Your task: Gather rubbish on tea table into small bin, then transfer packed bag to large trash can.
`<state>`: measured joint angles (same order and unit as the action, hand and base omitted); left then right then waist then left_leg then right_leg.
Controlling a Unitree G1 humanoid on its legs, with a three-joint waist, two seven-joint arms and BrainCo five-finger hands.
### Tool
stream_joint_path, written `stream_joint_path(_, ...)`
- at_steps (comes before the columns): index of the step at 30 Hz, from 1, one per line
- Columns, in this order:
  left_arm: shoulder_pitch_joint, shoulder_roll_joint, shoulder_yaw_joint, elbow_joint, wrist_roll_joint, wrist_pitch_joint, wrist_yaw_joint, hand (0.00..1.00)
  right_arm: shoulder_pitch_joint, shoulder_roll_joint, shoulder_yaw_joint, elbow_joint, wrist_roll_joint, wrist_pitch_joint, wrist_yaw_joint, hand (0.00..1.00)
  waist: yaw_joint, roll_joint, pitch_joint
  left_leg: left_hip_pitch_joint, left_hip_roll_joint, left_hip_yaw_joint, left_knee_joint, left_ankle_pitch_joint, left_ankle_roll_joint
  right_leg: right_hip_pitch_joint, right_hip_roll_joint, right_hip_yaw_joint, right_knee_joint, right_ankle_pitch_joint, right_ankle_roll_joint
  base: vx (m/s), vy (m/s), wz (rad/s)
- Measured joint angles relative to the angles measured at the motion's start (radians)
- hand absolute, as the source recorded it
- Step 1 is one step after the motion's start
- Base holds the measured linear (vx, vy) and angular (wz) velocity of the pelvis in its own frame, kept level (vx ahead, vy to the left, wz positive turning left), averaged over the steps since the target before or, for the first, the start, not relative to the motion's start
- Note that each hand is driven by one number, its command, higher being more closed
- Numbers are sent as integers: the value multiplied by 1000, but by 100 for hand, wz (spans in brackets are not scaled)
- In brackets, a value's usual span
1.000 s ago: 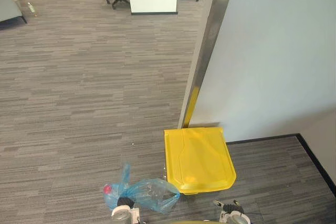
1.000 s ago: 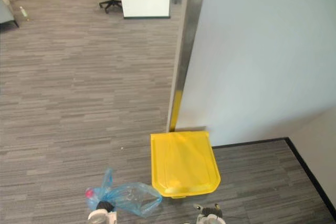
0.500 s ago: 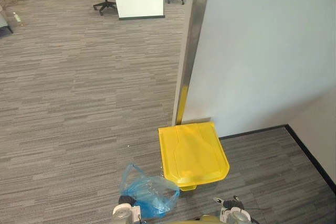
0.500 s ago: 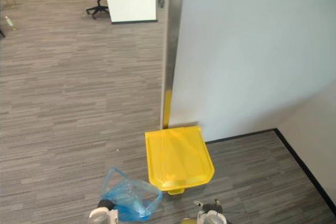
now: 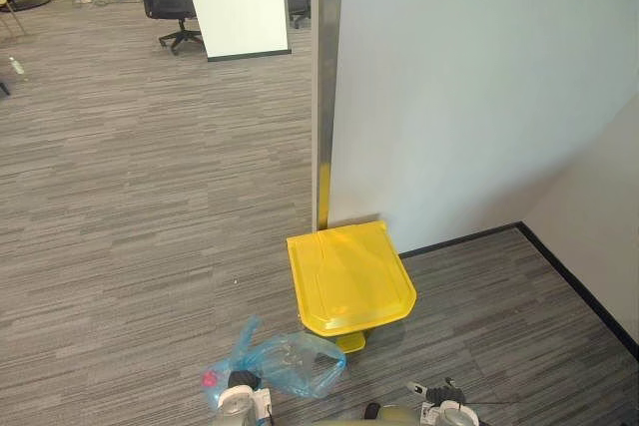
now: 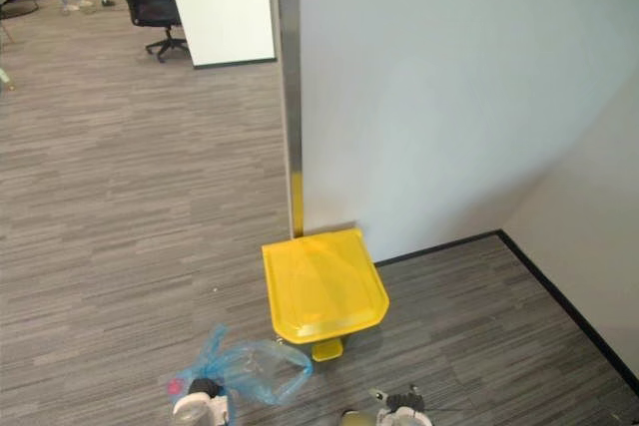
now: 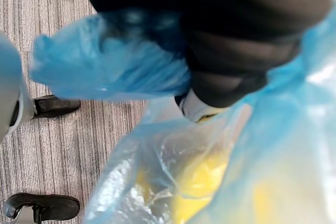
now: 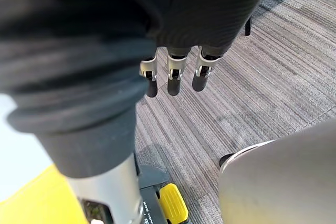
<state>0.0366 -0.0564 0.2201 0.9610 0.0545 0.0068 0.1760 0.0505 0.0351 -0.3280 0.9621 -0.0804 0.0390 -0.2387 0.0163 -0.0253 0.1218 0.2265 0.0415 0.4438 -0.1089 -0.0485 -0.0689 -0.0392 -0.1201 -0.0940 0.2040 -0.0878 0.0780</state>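
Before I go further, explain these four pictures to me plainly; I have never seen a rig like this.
This is a walking robot with two arms and metal hands. The two wide pictures come from cameras in its head, looking down at the carpet. The two close ones come from its wrists. Against the wall stands a shut yellow bin with a foot pedal in front. A blue bag of rubbish hangs at the left hand, bunched around it. The right hand is empty, its fingers hanging straight.
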Motion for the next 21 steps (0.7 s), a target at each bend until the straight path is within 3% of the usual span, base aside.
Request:
stream_joint_path(7,-6,2,41,4,-17,0,11,100,8,4,-1,3,-9,2,0,0,19,-11,-11,1,-5,-6,20,2,16,13,-4,-6,-1,18,0,164,51,2)
stream_joint_path(14,-10,-6,78,5,-18,0,17,100,8,3,-1,16,-7,2,-1,0,21,-8,-8,-1,3,-26,85,-50,27,39,-18,-30,17,17,-2,51,31,7)
stream_joint_path(16,-16,-6,78,8,-18,0,17,100,6,-4,-5,13,4,1,-5,0,23,-2,2,-5,-1,-44,107,-85,39,3,-41,-34,127,-3,4,-84,39,12)
stream_joint_path(19,-24,-2,80,14,-20,1,18,100,-5,-7,-32,-10,17,-5,-8,0,21,7,15,-14,-1,-81,196,-157,52,-134,-77,-5,441,21,-10,-43,19,23)
stream_joint_path(20,-28,6,104,21,-19,1,20,100,-15,-10,-43,-6,22,-8,-9,0,21,-1,22,2,11,-97,246,-197,62,-204,-66,14,546,-5,-14,59,7,19)
stream_joint_path(21,-29,15,117,30,-19,1,22,100,-23,-10,-44,-6,23,-8,-9,0,24,1,24,1,17,-97,268,-215,65,-234,-51,12,539,-13,-10,91,-5,0)
